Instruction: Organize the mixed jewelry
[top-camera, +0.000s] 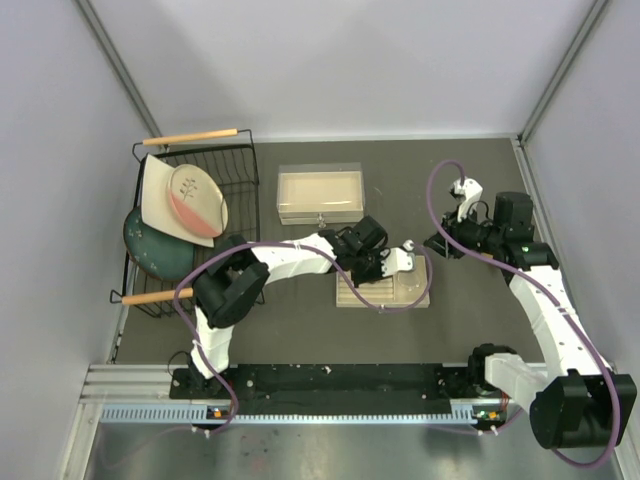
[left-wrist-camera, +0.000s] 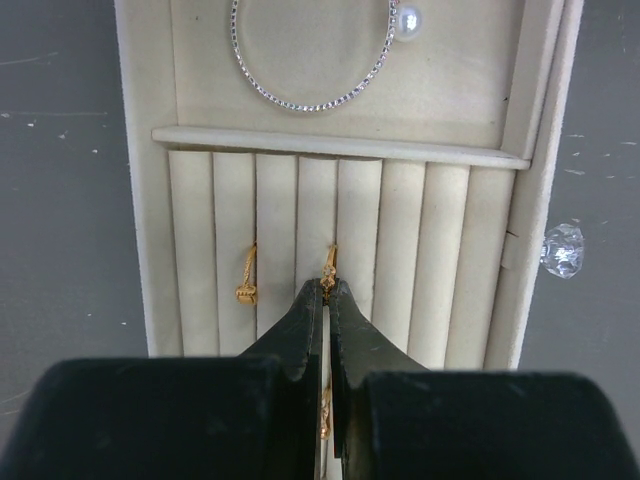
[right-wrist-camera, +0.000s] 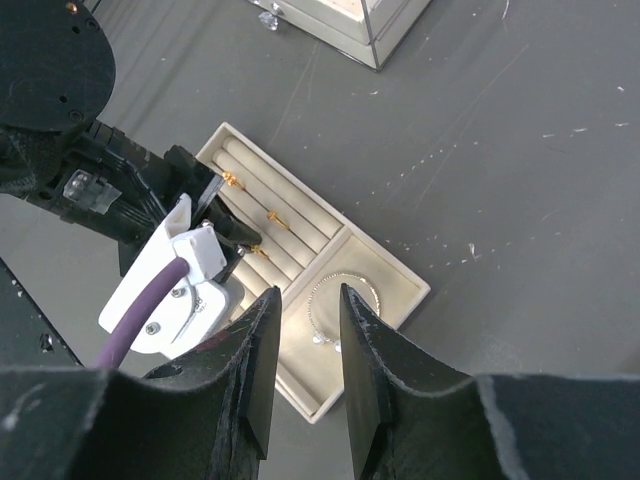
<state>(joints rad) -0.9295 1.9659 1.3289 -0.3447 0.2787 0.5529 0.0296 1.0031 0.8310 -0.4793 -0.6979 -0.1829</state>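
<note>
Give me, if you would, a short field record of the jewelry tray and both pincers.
tray: beige, ring slots plus one open compartment
open compartment: silver bracelet, pearl at its edge
ring slots: seated gold ring; held gold ring two slots over
left pincer: shut on held gold ring, at a slot
right pincer: open, empty, above the tray

**Rings near, bracelet beyond the divider**

In the slotted tray (left-wrist-camera: 140, 200), the left ring (left-wrist-camera: 246, 290) and the right ring (left-wrist-camera: 329, 262) stand in slots with one slot between them. Beyond the divider lies the bracelet (left-wrist-camera: 310, 106), with a pearl (left-wrist-camera: 409, 20) just to its right.
</note>
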